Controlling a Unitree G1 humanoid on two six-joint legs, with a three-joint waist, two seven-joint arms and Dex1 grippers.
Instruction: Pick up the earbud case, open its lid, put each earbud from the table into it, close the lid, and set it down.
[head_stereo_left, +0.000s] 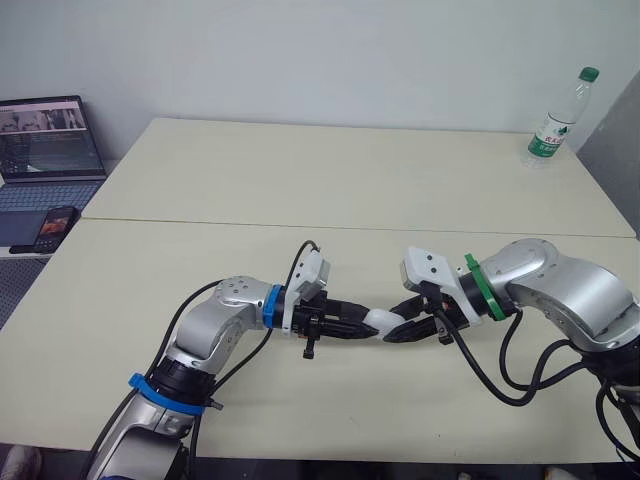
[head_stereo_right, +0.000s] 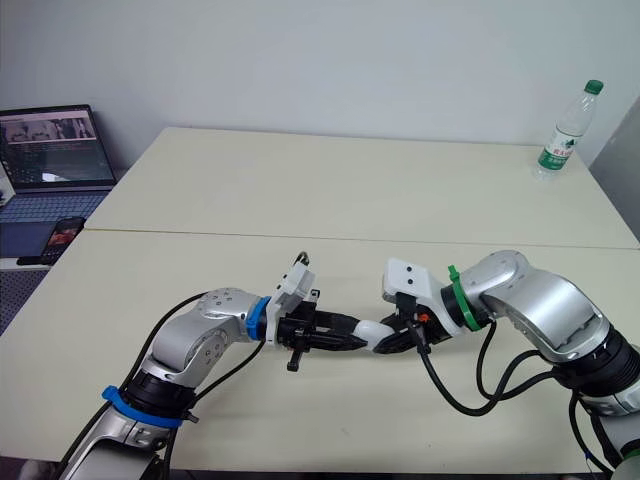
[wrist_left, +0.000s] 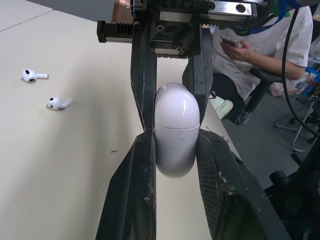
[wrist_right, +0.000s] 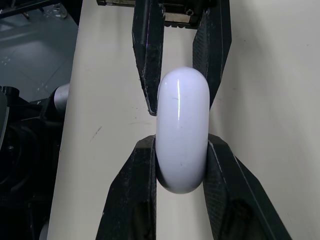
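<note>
Close in front, the left gripper (wrist_left: 175, 145) and right gripper (wrist_right: 181, 150) meet tip to tip over the near part of the cream table (head_stereo_left: 300, 180). Each is clamped on the white earbud case (head_stereo_right: 373, 328) from opposite ends. The case sits squeezed between both pairs of black fingers, with its lid closed. Two white earbuds (wrist_left: 30, 76) (wrist_left: 57, 103) lie loose on the table, near each other and apart from the case.

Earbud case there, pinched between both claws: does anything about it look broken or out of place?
Nothing stands out. The earbud case, lid shut and unmarked, is pinched from opposite ends by the left gripper and right gripper. The earbuds lie loose on the table, apart from each other.
</note>
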